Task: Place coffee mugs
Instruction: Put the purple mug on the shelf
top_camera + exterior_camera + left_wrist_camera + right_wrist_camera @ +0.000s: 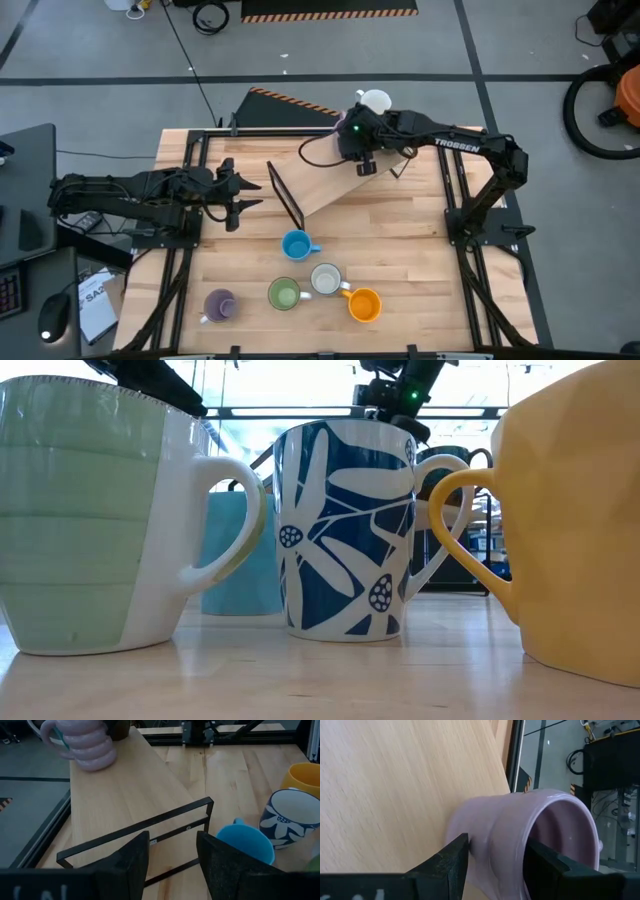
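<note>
My right gripper [352, 138] reaches over the far end of a slanted wooden board [340, 180] and is part open around the wall of a ribbed lilac mug [520, 835], which also shows in the left wrist view [87, 747]. My left gripper [172, 837] hangs open over the table's left side [238, 195] and touches nothing. Near the front edge stand a blue mug [296, 245], a green one [284, 293], a white one with blue flowers [326, 279], an orange one [364, 304] and a second lilac one [220, 305]. A white mug [375, 100] sits beyond the board's far end. My right gripper has the lilac mug's wall just below the rim [495, 845] between its two fingers. One finger [457, 852] lies on the outer wall and the other [542, 862] lies at the mouth; whether that one is inside, I cannot tell. The mug's base [95, 766] sits on the board's far end.
A black metal frame [286, 195] stands at the board's near-left end, right in front of my left gripper [150, 827]. A dark round thing [117, 727] sits beside the lilac mug. In the low view the green [80, 520], flowered [345, 525] and orange [575, 520] mugs crowd the front.
</note>
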Robot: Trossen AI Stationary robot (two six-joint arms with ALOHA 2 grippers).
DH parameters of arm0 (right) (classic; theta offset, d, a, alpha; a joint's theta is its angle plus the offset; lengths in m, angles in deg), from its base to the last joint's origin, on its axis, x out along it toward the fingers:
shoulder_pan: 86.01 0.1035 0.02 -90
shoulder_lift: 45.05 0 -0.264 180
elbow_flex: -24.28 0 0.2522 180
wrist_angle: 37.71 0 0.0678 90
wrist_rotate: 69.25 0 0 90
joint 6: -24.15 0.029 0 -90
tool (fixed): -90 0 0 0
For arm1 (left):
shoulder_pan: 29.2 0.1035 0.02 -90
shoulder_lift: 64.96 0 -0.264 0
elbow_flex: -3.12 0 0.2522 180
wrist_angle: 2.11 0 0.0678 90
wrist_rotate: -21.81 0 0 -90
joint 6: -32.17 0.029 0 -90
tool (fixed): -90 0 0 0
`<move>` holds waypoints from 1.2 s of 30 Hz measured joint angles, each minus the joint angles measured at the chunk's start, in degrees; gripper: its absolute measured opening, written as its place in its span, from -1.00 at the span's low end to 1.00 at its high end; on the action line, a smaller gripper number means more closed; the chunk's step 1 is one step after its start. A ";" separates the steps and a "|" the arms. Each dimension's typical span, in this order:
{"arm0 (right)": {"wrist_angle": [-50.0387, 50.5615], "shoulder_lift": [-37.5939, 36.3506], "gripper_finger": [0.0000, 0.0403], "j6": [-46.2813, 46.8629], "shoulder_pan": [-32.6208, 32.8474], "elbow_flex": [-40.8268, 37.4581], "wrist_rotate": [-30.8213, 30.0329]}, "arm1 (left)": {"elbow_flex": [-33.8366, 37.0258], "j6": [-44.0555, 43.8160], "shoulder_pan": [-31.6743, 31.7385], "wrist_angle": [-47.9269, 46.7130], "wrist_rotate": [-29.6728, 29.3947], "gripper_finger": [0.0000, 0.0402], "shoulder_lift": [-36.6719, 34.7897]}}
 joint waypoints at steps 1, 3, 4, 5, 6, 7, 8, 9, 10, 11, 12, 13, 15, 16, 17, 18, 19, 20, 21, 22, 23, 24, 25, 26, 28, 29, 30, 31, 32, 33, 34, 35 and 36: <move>0.00 0.00 -0.15 -0.55 -0.17 0.01 -0.03 | 0.00 0.00 -0.02 0.00 0.00 -0.15 0.00; -0.02 0.00 -0.15 -1.32 -0.47 0.01 -0.02 | 0.00 0.00 -0.02 0.00 0.00 -0.15 0.00; -0.02 0.00 -0.15 -1.64 -0.66 0.01 -0.02 | 0.00 0.00 -0.02 0.00 0.00 -0.15 0.00; -0.02 0.00 -0.15 -2.05 -0.85 0.00 -0.02 | 0.00 0.00 -0.02 0.00 0.00 -0.15 0.00; -0.06 0.00 -0.15 -2.44 -1.07 0.01 -0.02 | 0.00 0.00 -0.02 0.00 0.00 -0.15 0.00; -0.14 0.00 -0.15 -2.75 -1.28 0.00 -0.04 | 0.00 0.00 -0.02 0.00 0.00 -0.15 0.00; -0.28 0.00 -0.15 -3.09 -1.49 -0.01 -0.06 | 0.00 0.00 -0.02 0.00 0.00 -0.15 0.00; -0.44 0.00 -0.15 -3.64 -1.68 -0.01 -0.10 | 0.00 0.00 -0.02 0.00 0.00 -0.15 0.00; -0.53 0.00 -0.15 -4.14 -1.83 -0.01 -0.30 | 0.00 0.00 -0.02 0.00 0.00 -0.15 0.00; -0.55 0.00 -0.15 -4.53 -1.96 -0.01 -0.62 | 0.00 0.00 -0.02 0.00 0.00 -0.15 0.00; -0.65 0.00 -0.15 -4.89 -2.13 -0.01 -1.03 | 0.00 0.00 -0.02 0.00 0.00 -0.15 0.00; -0.80 0.00 -0.15 -5.12 -2.22 -0.01 -1.26 | 0.00 0.00 -0.02 0.00 0.00 -0.15 0.00; -0.85 0.00 -0.15 -5.46 -2.25 -0.01 -1.68 | -0.01 0.00 -0.02 0.00 0.00 -0.15 0.00; -0.85 0.00 -0.15 -5.62 -2.27 -0.01 -1.80 | 0.00 0.00 -0.02 0.00 0.00 -0.15 0.00; -0.85 0.00 -0.15 -5.66 -2.27 -0.01 -1.97 | -0.02 0.00 -0.02 0.00 0.00 -0.15 0.00; -0.83 0.00 -0.15 -5.66 -2.27 -0.01 -2.23 | -0.01 0.00 -0.02 0.00 0.00 -0.15 0.00; -0.83 0.00 -0.15 -5.67 -2.26 -0.01 -2.59 | -0.02 0.00 -0.02 0.00 0.00 -0.15 0.00; -0.83 0.00 -0.15 -5.68 -2.23 -0.01 -2.95 | -0.02 0.00 -0.02 0.00 0.00 -0.15 0.00; -0.84 0.00 -0.15 -5.68 -2.22 -0.01 -3.23 | -0.02 0.00 -0.02 0.00 0.00 -0.15 0.00; -0.85 0.00 -0.15 -5.68 -2.22 -0.01 -3.49 | -0.02 -0.02 -0.02 0.00 0.00 -0.15 0.00; -0.85 0.00 -0.15 -5.68 -2.22 -0.01 -3.81 | -0.02 -0.12 -0.02 0.02 0.00 -0.15 0.00; -0.84 0.00 -0.15 -5.65 -2.22 -0.01 -4.25 | -0.02 -0.45 -0.02 0.00 0.00 -0.15 0.00; -0.84 0.00 -0.15 -5.63 -2.22 -0.01 -4.67 | -0.02 -0.91 -0.02 0.00 0.02 -0.15 0.00; -0.85 0.00 -0.15 -5.64 -2.22 -0.01 -4.99 | -0.02 -1.01 -0.02 0.00 0.02 -0.15 0.00; -0.87 -0.02 -0.15 -5.64 -2.22 -0.01 -5.05 | -0.02 -1.01 -0.02 0.00 0.02 -0.15 0.00; -0.89 -0.02 -0.15 -5.64 -2.22 -0.01 -5.07 | -0.02 -1.02 -0.02 0.00 0.02 -0.15 0.00; -0.91 -0.02 -0.15 -5.64 -2.22 -0.01 -5.06 | -0.02 -1.02 -0.02 0.01 0.02 -0.15 0.00; -0.91 -0.02 -0.15 -5.62 -2.22 -0.01 -5.06 | -0.02 -1.01 -0.02 0.00 0.02 -0.15 0.00; -0.91 -0.02 -0.15 -5.44 -2.14 -0.01 -5.07 | -0.02 -1.03 -0.02 0.00 0.02 -0.15 0.00; -0.92 -0.02 -0.15 -5.22 -2.04 -0.01 -5.18 | -0.02 -1.03 -0.02 0.00 0.02 -0.15 0.00; -0.91 -0.07 -0.15 -5.05 -1.89 -0.01 -5.25 | -0.02 -1.03 -0.02 0.00 0.02 -0.15 0.00; -0.88 -0.17 -0.15 -4.72 -1.72 -0.01 -5.26 | -0.02 -1.05 -0.02 0.00 0.02 -0.15 0.00; -0.90 -0.26 -0.15 -4.45 -1.52 -0.01 -5.27 | -0.04 -1.04 -0.02 0.00 0.02 -0.15 0.00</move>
